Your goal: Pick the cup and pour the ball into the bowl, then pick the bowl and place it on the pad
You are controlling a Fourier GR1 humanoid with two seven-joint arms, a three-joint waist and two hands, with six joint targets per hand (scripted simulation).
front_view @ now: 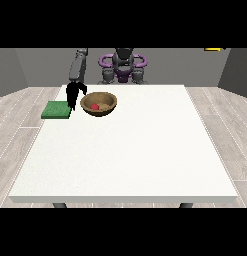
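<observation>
Front view: round wooden bowl (pixel 99 104) holds red ball (pixel 94 106).

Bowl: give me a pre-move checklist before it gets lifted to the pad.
1. Ball inside bowl: ok.
2. Bowl upright on table: ok.
3. Pad free of other things: ok.
4. Hand at the view's left near the bowl's rim: ok.
5. Hand gripping the rim: cannot tell.
6. Cup's whereabouts: cannot tell, not visible.
</observation>
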